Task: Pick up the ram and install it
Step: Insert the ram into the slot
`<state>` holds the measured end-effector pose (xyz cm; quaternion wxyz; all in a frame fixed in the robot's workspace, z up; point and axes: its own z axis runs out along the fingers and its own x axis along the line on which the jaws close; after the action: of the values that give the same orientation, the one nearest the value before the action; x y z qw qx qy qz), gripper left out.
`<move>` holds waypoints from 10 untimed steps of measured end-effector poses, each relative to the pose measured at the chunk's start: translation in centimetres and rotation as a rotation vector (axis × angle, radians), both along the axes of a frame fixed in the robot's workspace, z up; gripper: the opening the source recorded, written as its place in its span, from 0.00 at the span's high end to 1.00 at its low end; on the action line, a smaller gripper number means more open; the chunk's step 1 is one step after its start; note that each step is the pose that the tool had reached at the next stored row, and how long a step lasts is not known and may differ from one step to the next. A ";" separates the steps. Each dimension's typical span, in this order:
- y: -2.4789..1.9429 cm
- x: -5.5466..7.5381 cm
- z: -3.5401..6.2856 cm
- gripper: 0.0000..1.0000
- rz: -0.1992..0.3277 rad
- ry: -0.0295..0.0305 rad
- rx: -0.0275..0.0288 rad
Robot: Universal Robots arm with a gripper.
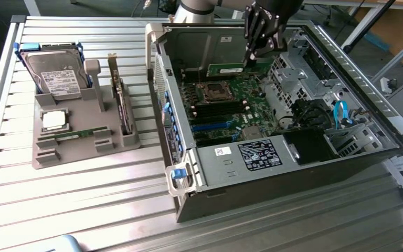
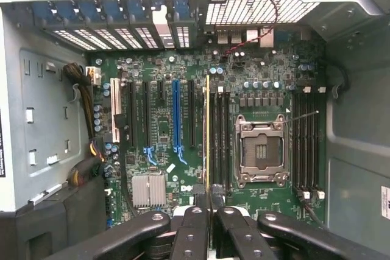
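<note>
At the left of the exterior view, a grey parts holder (image 1: pixel 82 155) rests on the slatted metal table (image 1: pixel 82 199). The holder carries a hard drive (image 1: pixel 54 73) at the upper left of the frame, a square processor chip (image 1: pixel 53 119) below it, a second green memory stick (image 1: pixel 75 134) lying flat near the chip, and an expansion card (image 1: pixel 121 102) standing on edge along the holder's right side. To the right of the holder, the open computer case (image 1: pixel 257 194) lies on its side with the motherboard (image 1: pixel 257 105) exposed. The processor socket (image 1: pixel 211 92) sits in the upper centre of the frame, with black memory slots (image 1: pixel 219 109) just below it. At the upper centre-right, the gripper (image 1: pixel 252 56) reaches down into the case. Its fingers are pressed together on the ram (image 1: pixel 228 69), which projects towards the frame's left above the board, over the middle of the case. A blue cable (image 1: pixel 341 113) is visible at the right end of the case. In the wrist view, the gripper (image 2: pixel 207 205) pinches the ram (image 2: pixel 207 138), which is seen edge-on as a thin line. The ram runs parallel to the memory slots (image 2: pixel 219 138) and lies just beside them, next to the processor socket (image 2: pixel 262 150). The ram is held above the board and does not touch a slot.
</note>
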<state>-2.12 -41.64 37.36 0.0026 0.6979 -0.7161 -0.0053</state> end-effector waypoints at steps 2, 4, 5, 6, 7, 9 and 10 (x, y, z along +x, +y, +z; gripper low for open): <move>0.00 0.0 -0.22 0.88 0.000 -0.0020 0.0000; 0.00 0.0 -0.47 0.88 0.000 -0.0043 0.0000; 0.00 0.0 -0.58 0.88 0.000 -0.0054 -0.0001; 0.00 0.0 -0.67 0.88 0.000 -0.0061 -0.0001; 0.00 0.0 -0.78 0.88 0.000 -0.0067 -0.0001; 0.00 0.0 -0.96 0.88 0.000 -0.0079 -0.0001; 0.00 0.0 -1.05 0.88 0.000 -0.0084 0.0000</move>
<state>-2.12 -41.65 36.31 -0.0004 0.6979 -0.7162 -0.0024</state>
